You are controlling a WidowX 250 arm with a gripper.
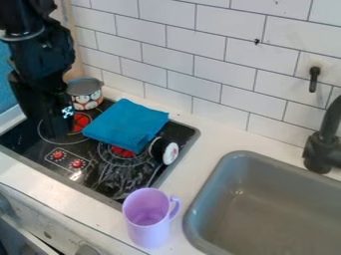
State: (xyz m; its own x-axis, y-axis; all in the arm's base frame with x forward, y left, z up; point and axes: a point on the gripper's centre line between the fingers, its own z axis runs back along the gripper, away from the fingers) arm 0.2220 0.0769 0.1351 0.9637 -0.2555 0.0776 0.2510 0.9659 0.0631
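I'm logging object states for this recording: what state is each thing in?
Black robot gripper: hanging down over the stove's left side, near the cloth.
Bright blue cloth: folded, lying on the black glossy stove.
Patterned round can: upright.
Small black-and-white round container: tipped on its side.
Light purple mug: upright.

The black arm [41, 52] is seen at the upper left, where its upper part is cut off by the picture's edges. It is held in a steep, nearly upright pose, with a slight lean. A pale band [24, 36] is wrapped around an upper section. Below, the black tool [59, 130] is pointed downward, and a small black-and-white patterned marker [68, 112] is carried on its side.
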